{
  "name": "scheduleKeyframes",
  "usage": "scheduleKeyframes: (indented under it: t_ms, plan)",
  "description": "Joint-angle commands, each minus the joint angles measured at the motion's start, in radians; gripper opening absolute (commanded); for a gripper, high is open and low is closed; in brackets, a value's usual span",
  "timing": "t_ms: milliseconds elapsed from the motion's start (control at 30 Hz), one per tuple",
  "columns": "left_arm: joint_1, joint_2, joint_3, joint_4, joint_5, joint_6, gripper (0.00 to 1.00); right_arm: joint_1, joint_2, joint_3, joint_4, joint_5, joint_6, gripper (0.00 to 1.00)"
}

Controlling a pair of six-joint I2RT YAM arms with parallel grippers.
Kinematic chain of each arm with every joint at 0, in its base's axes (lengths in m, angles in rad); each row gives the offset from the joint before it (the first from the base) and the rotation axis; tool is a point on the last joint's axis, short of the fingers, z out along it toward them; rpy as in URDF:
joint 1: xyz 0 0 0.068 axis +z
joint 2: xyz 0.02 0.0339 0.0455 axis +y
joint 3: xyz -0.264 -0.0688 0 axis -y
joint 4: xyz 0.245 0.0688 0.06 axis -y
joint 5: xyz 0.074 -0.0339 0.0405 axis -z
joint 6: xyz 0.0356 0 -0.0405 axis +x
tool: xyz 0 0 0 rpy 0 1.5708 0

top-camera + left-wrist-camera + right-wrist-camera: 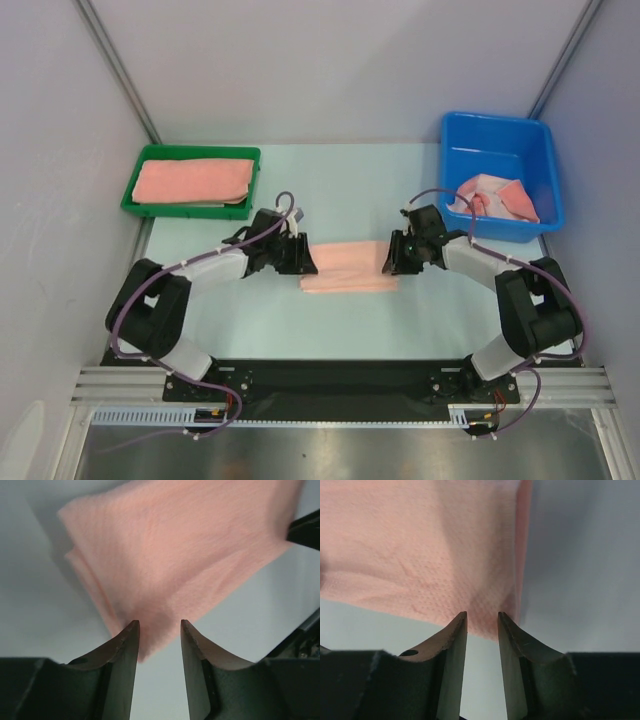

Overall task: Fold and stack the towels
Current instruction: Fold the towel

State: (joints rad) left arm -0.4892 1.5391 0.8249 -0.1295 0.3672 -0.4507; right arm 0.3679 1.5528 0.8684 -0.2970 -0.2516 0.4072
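Both grippers spread at the ends of a folded peach towel, mid-frame in the top view.

The peach towel (pixel 350 268) lies flat on the pale table (pixel 350 190). The left gripper (pixel 306 262) sits at its left end and the right gripper (pixel 388 258) at its right end. Each wrist view shows the jaws parted, pinching nothing. At upper left, a green tray (pixel 190 151) holds another peach towel (pixel 193 180). At upper right, a blue bin (pixel 500 130) holds crumpled towels (pixel 495 198).

2 arms bent inward, seemingly low; left tool (pixel 159 625), right tool (pixel 482 616) parted.
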Motion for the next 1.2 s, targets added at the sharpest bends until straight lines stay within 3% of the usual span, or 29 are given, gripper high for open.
scheduleKeyframes:
  t_ms: [0,100,267,400,733,933,1033,1100,1133,1167]
  plan:
    - [-0.006,0.047,-0.055,-0.010,-0.066,-0.043,0.43,0.006,0.006,-0.049,0.033,0.044,0.027,0.36]
    - [-0.006,0.027,-0.063,-0.044,-0.080,-0.040,0.43,0.011,-0.011,-0.034,-0.004,0.052,0.019,0.36]
    - [-0.006,-0.065,0.048,-0.188,-0.111,-0.010,0.48,0.008,-0.111,0.017,-0.108,0.069,0.034,0.36]
    - [-0.005,-0.149,0.085,-0.246,-0.183,0.012,0.52,0.008,-0.154,0.006,-0.149,0.101,0.048,0.43]
    - [-0.005,-0.071,-0.062,-0.075,-0.093,-0.063,0.52,0.003,-0.085,-0.071,-0.029,0.100,0.070,0.43]
    - [-0.005,-0.002,-0.090,0.024,-0.037,-0.086,0.51,0.020,-0.060,-0.088,0.004,0.072,0.062,0.34]
    - [-0.006,0.021,-0.083,0.033,-0.013,-0.089,0.43,0.022,-0.071,-0.092,-0.004,0.066,0.050,0.24]
    - [-0.005,0.030,-0.070,0.024,-0.005,-0.086,0.30,0.020,-0.085,-0.088,-0.013,0.061,0.042,0.16]
    - [-0.005,0.029,-0.063,-0.002,-0.011,-0.082,0.23,0.019,-0.091,-0.083,-0.027,0.061,0.036,0.06]
    - [-0.005,0.027,-0.056,-0.018,-0.019,-0.077,0.11,0.020,-0.097,-0.078,-0.036,0.058,0.025,0.00]
